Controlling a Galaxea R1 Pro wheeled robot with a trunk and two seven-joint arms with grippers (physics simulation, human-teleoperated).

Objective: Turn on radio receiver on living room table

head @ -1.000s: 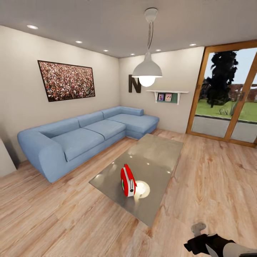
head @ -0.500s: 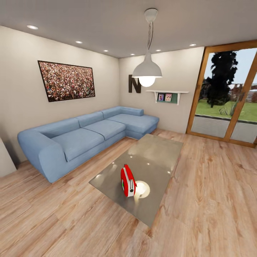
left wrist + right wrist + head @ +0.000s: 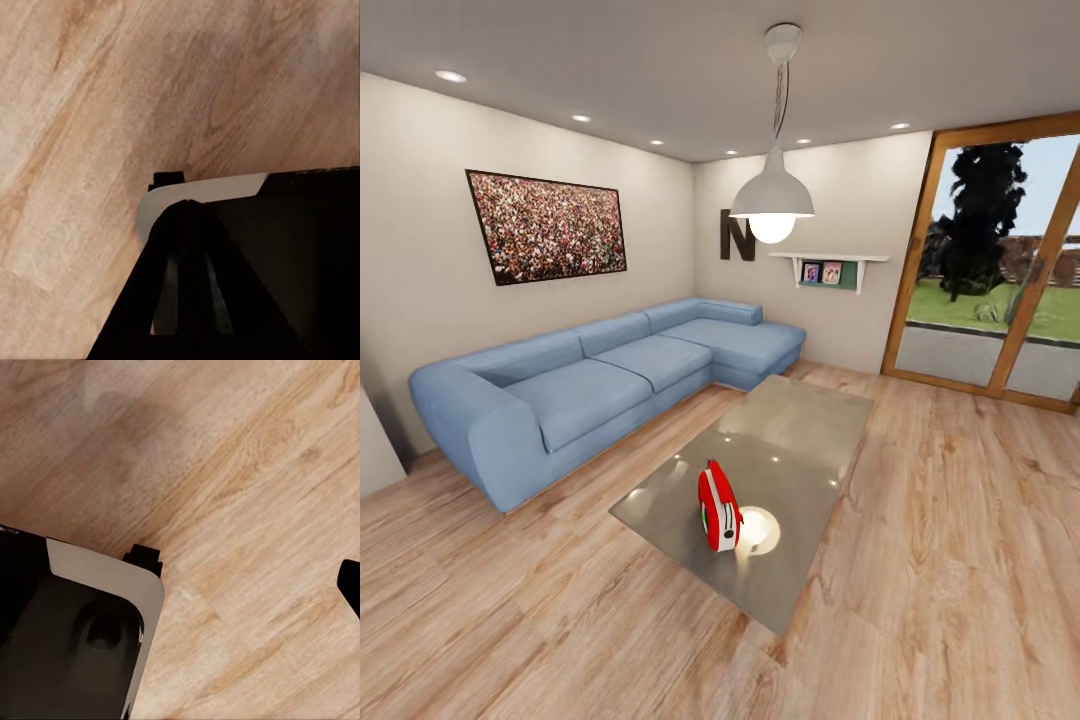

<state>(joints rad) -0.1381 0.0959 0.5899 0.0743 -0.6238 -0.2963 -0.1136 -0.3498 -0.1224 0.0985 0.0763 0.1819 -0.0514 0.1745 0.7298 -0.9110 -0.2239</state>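
The red radio receiver point(image 3: 719, 506) stands upright at the coffee table's point(image 3: 800, 430) near end, toward 6 o'clock, sofa point(image 3: 600, 380) at 10. Approach not yet under way; next, drive closer and reach its dial. Both end effectors are empty.

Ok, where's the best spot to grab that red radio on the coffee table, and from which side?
Probably the thin handle on top of the radio, from above: it stands upright on the table, narrow white edge towards the camera, with open space overhead.

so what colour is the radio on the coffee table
Red with a white edge band; the radio receiver shows best in the head view.
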